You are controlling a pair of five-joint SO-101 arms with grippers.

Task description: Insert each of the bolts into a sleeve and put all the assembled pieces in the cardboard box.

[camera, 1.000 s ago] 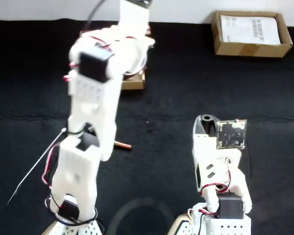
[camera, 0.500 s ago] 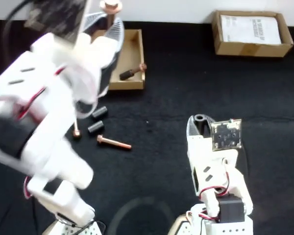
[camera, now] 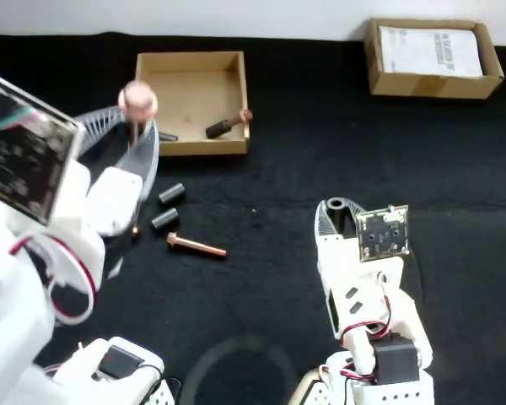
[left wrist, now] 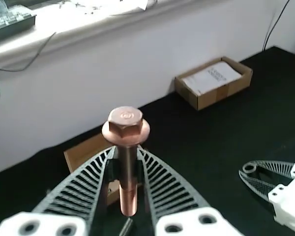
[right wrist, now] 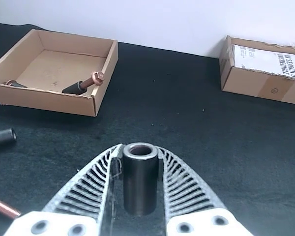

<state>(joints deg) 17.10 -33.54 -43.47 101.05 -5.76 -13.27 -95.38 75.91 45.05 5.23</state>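
The left tool (left wrist: 128, 153) was clenched on a copper bolt (left wrist: 126, 127), gripped by the shank with the hexagonal head standing up above the fingertips, high above the desk (camera: 320, 152). The right tool (right wrist: 139, 153) grasped a dark sleeve (right wrist: 139, 187) upright, its open bore facing up, low over the desk and well apart from the other arm. The step in hand looked to be the mating of these two. It would go best with shank and bore brought onto one line before any push, and then a slow feed with neither grip slackened. The bolt's free end pointed down, clear below the left fingers, so there seemed to be room for the sleeve without a regrip. In the cardboard box (camera: 194, 61) one assembled piece (camera: 228, 125) rested by the near wall. A second dark item at the box's other end looked to be another assembled piece. Two loose sleeves (camera: 171, 193) and a loose bolt (camera: 196, 245) lay on the desk just outside the box. The left arm hid the desk beside them.
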